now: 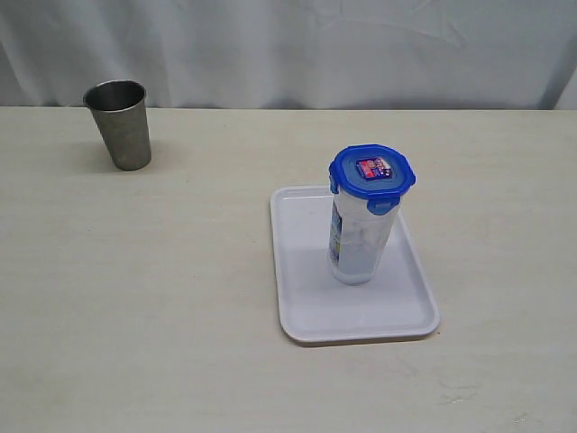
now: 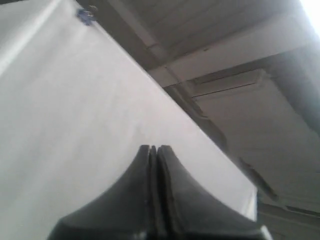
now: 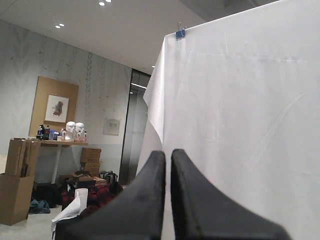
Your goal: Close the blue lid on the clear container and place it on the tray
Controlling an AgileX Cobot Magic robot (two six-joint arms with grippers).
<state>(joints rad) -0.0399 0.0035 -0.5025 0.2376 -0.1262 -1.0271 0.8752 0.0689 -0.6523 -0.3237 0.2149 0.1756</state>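
The clear container (image 1: 359,239) stands upright on the white tray (image 1: 306,307) near the table's middle. The blue lid (image 1: 371,171), with a small red-blue sticker on top, sits on the container's mouth with its flaps down. Neither arm shows in the exterior view. My left gripper (image 2: 153,148) is shut with nothing between its fingers and faces a white cloth backdrop. My right gripper (image 3: 168,153) is also shut and holds nothing; it points at the white cloth and the room beyond, away from the table.
A steel tumbler cup (image 1: 119,124) stands upright at the table's back left. A white cloth (image 1: 288,45) hangs along the table's far edge. Bare tabletop (image 1: 135,298) lies to the left of the tray.
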